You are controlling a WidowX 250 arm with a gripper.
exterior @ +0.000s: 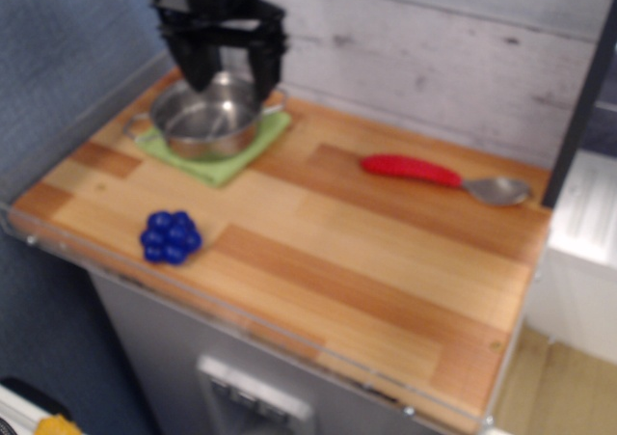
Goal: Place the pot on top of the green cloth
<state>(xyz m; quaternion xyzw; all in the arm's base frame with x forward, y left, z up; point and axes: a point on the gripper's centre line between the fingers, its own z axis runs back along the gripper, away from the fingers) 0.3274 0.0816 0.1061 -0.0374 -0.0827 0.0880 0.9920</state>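
- The shallow round shiny stainless-steel pot (205,119) sits below the black robot gripper (230,68), which hangs above it near the back left of the wooden counter.
- The gripper's two dark fingers (267,67) are spread wide apart with nothing between them; it is released and grasps nothing.
- One fingertip points down over the pot's left inner side, the other over its right rim; the picture is too blurred to tell whether either touches the metal.
- The pot rests on the light lime-green folded terry cloth (224,161), which lies flat on the striped wooden counter top (366,252) at the back left corner.
- Green cloth shows in front of the pot and to its right; the pot covers most of the rest.
- The pot stands upright, its open mouth facing up, the inside looking bare and reflective.
- A thin wire loop handle shows at its left side and another faintly at its right, near the gripper's right finger.
- A cluster of dark blue balls (171,237) lies on the counter in front of the cloth, well apart from the pot.
- A metal spoon with a red ribbed handle (442,177) lies to the right, well apart from pot and cloth, bowl pointing right.
- A pale whitewashed plank wall (434,59) rises behind the counter.
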